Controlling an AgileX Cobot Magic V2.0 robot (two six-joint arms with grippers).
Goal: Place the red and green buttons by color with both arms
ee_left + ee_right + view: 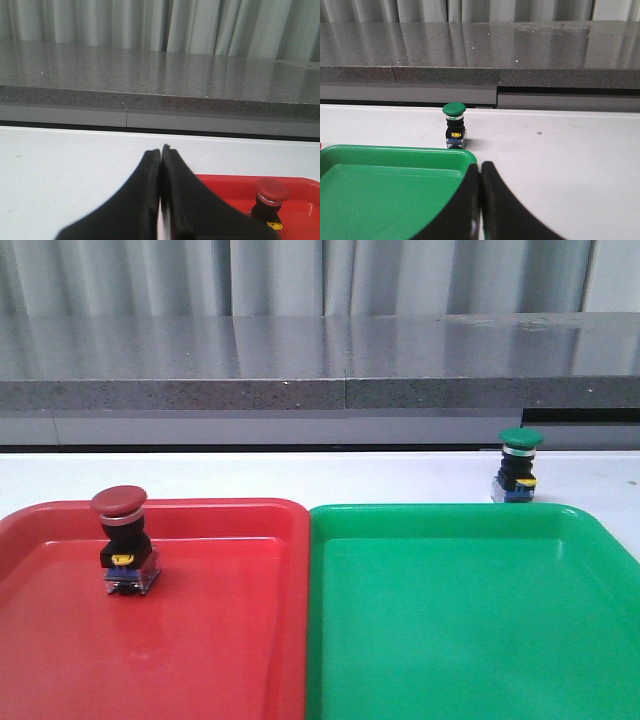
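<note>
Red tray, left; green tray, right; rims side by side on a white table.

Red button: upright inside the red tray, toward its far left part. Judged already sorted.

Green button: upright on the bare table, just beyond the green tray's far rim, toward its right end. Not yet in its tray. Long axis vertical, cap uppermost.

Left gripper: fingers pressed together, holding nothing; its wrist view shows the red button near it, off to one side.

Right gripper: fingers together, empty, short of the green tray's far right corner.

Key relation: in the right wrist view the green button lies ahead of the right gripper, slightly toward the robot's left and well apart from the tips. The right arm is the nearer one. Judged requirement: part the fingers, reach forward, and close on the black body below the cap.
</note>
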